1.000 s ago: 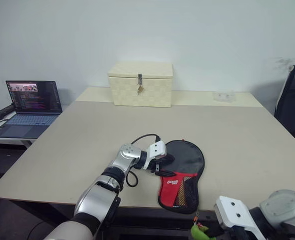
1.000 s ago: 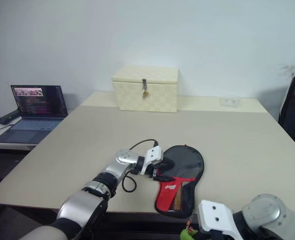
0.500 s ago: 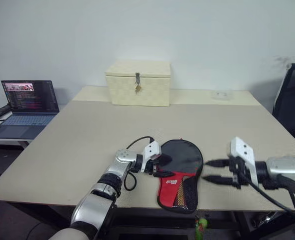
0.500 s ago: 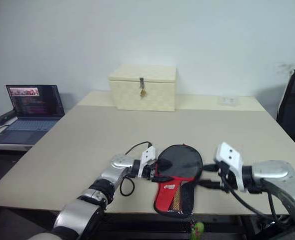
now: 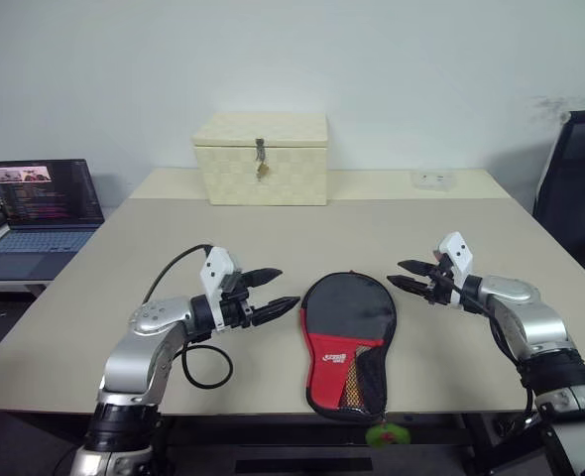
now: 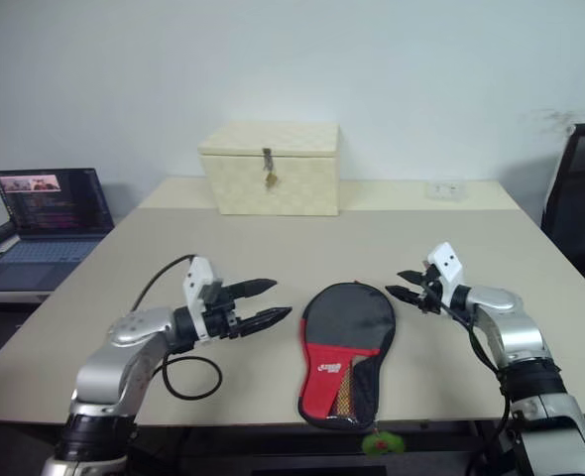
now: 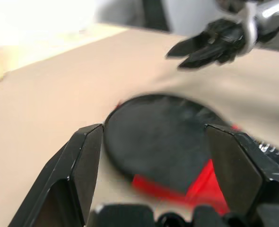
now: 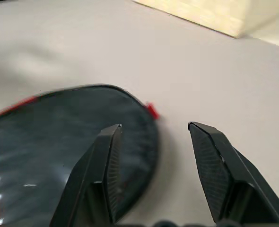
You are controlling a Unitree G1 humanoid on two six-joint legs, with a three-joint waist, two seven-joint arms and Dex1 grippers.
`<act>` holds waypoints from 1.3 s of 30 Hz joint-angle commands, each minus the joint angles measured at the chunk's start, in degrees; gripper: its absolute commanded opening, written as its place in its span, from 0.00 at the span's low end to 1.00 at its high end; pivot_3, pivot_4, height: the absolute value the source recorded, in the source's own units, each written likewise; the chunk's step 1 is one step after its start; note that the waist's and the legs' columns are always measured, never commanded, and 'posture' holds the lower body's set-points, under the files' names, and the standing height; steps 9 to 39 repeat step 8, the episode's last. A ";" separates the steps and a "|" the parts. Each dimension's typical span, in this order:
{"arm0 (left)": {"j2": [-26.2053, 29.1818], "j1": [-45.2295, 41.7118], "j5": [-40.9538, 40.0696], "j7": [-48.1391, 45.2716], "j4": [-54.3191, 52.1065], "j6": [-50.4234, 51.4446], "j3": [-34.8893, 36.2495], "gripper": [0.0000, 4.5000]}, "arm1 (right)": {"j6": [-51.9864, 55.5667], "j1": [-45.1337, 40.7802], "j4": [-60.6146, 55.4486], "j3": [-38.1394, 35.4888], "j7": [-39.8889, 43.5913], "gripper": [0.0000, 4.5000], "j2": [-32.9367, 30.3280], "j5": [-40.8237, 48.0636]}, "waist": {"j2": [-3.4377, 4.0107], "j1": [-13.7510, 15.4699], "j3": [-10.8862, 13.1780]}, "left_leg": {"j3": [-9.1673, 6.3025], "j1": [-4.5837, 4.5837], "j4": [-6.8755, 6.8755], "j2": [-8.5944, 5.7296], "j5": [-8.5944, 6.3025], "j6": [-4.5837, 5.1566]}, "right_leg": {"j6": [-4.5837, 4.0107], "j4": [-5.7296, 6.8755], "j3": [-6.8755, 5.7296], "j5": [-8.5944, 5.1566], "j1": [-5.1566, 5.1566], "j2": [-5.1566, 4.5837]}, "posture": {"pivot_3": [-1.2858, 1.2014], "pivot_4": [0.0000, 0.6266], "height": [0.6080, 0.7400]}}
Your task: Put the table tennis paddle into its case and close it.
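Case (image 5: 349, 342), black with a red panel, lies flat on the desk (image 5: 273, 238) near its front edge, between the left gripper (image 5: 270, 295) and right gripper (image 5: 408, 275); both grippers released, empty, beside it.

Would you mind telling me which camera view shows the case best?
The left eye view shows it best: the whole case lies flat between the grippers, with its round black end, red panel, mesh pocket and green zipper pull. The right eye view shows nearly the same. Both wrist views catch just part of the case, cropped and blurred.
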 commanded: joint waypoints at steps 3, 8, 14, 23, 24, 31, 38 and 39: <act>3.67 1.11 -2.40 1.60 -1.52 0.44 2.95 0.82 | -3.39 -2.24 4.09 -2.40 2.36 0.53 -1.95 -1.47 | 0.01 0.21 0.06 | -0.03 -0.02 0.01 0.00 0.00 0.00 | -0.01 0.00 -0.05 0.00 0.00 -0.01 | 0.52 0.24 1.00; 5.22 -2.66 -1.56 0.57 5.04 -1.97 1.16 0.82 | -2.20 0.61 0.85 -2.70 2.08 0.53 -3.56 -2.18 | 0.01 0.16 0.06 | 0.00 0.01 0.01 0.03 0.00 0.00 | -0.02 0.02 -0.03 0.01 0.01 0.00 | 0.52 0.24 1.00; 5.22 -2.66 -1.56 0.57 5.04 -1.97 1.16 0.82 | -2.20 0.61 0.85 -2.70 2.08 0.53 -3.56 -2.18 | 0.01 0.16 0.06 | 0.00 0.01 0.01 0.03 0.00 0.00 | -0.02 0.02 -0.03 0.01 0.01 0.00 | 0.52 0.24 1.00; 5.22 -2.66 -1.56 0.57 5.04 -1.97 1.16 0.82 | -2.20 0.61 0.85 -2.70 2.08 0.53 -3.56 -2.18 | 0.01 0.16 0.06 | 0.00 0.01 0.01 0.03 0.00 0.00 | -0.02 0.02 -0.03 0.01 0.01 0.00 | 0.52 0.24 1.00; 5.22 -2.66 -1.56 0.57 5.04 -1.97 1.16 0.82 | -2.20 0.61 0.85 -2.70 2.08 0.53 -3.56 -2.18 | 0.01 0.16 0.06 | 0.00 0.01 0.01 0.03 0.00 0.00 | -0.02 0.02 -0.03 0.01 0.01 0.00 | 0.52 0.24 1.00; 5.22 -2.66 -1.56 0.57 5.04 -1.97 1.16 0.82 | -2.20 0.61 0.85 -2.70 2.08 0.53 -3.56 -2.18 | 0.01 0.16 0.06 | 0.00 0.01 0.01 0.03 0.00 0.00 | -0.02 0.02 -0.03 0.01 0.01 0.00 | 0.52 0.24 1.00; 5.22 -2.66 -1.56 0.57 5.04 -1.97 1.16 0.82 | -2.20 0.61 0.85 -2.70 2.08 0.53 -3.56 -2.18 | 0.01 0.16 0.06 | 0.00 0.01 0.01 0.03 0.00 0.00 | -0.02 0.02 -0.03 0.01 0.01 0.00 | 0.52 0.24 1.00; 5.22 -2.66 -1.56 0.57 5.04 -1.97 1.16 0.82 | -2.20 0.61 0.85 -2.70 2.08 0.53 -3.56 -2.18 | 0.01 0.16 0.06 | 0.00 0.01 0.01 0.03 0.00 0.00 | -0.02 0.02 -0.03 0.01 0.01 0.00 | 0.52 0.24 1.00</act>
